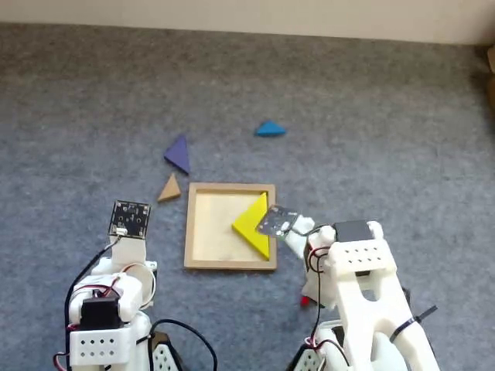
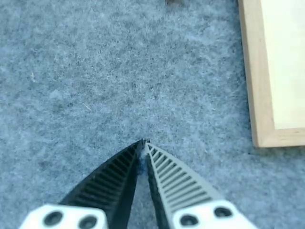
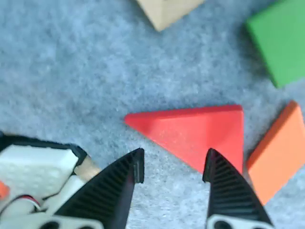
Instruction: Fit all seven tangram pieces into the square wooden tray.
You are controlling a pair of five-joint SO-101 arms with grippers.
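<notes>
right claw hovering released over red triangle; i'm judging it wants centring across the piece's edges before clenching. left claw resting clenched, empty, beside tray.

White plastic arms, black servo blocks, looping black cables, ribbed black and grey fingers, small screw holes

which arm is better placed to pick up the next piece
Right. The right end effector is open over the red triangle, with a green piece and an orange piece close by. The left end effector is shut over bare carpet beside the tray.
</notes>
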